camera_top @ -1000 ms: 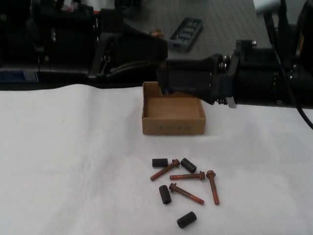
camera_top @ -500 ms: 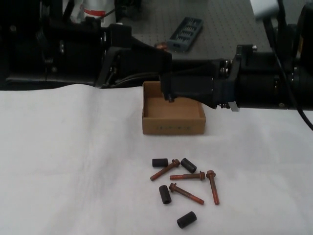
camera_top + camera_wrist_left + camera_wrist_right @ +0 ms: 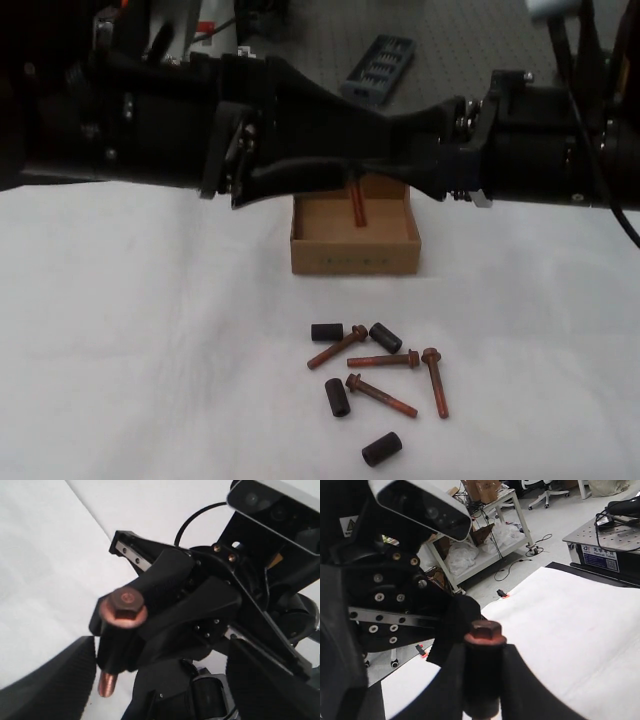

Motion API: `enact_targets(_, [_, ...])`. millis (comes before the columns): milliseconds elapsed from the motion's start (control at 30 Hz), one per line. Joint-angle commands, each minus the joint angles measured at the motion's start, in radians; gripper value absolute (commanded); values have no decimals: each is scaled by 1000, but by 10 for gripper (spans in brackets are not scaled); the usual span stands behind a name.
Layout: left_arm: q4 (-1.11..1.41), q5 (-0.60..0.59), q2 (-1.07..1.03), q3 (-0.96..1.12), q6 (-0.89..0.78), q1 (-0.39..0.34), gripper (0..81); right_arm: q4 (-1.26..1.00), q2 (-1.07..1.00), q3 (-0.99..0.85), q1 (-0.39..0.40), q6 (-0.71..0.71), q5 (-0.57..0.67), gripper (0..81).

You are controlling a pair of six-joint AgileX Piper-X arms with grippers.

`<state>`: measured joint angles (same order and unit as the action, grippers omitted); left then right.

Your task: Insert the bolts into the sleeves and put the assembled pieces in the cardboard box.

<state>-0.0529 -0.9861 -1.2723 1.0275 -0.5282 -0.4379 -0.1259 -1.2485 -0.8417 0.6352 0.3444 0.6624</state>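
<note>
**Assembly over the drop point.** The right gripper (image 3: 482, 685) is clamping the black sleeve (image 3: 481, 675), with a rusty bolt (image 3: 485, 630) sitting through it, above the cardboard box (image 3: 302, 250). The left gripper (image 3: 160, 692) is facing it with jaws spread wide. Both parts are likely rigid, small and dense, and the sleeve may be smooth enough to slip. Pinching across the sleeve's sides, with the head resting on top, seems safest. The print (image 3: 350, 263) on the box front appears too faint to read.
</note>
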Motion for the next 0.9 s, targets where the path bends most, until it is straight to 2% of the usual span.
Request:
enact_targets(0, [33, 9, 38, 9, -12, 10, 525, -6, 11, -12, -7, -8, 14, 18])
enact_targets(100, [33, 12, 73, 9, -12, 48, 525, -4, 11, -12, -7, -8, 25, 18])
enact_targets(267, [-16, 7, 143, 9, -5, 168, 525, 59, 11, -12, -7, -85, 4, 18])
enact_targets(400, [-315, 33, 232, 9, 159, 263, 524, 74, 3, -15, -27, -144, -50, 18])
enact_targets(500, [-596, 176, 334, 9, 371, 312, 498, 74, -34, -31, -73, -144, -54, 18])
enact_targets(600, [-787, 315, 431, 9, 495, 326, 491, 75, -112, -77, -119, -144, -54, 18])
enact_targets(700, [-884, 427, 507, 9, 504, 326, 491, 78, -232, -150, -148, -146, -71, 18])
enact_targets(867, [-968, 504, 612, 9, 415, 326, 470, 168, -472, -364, -173, -172, -111, 18])
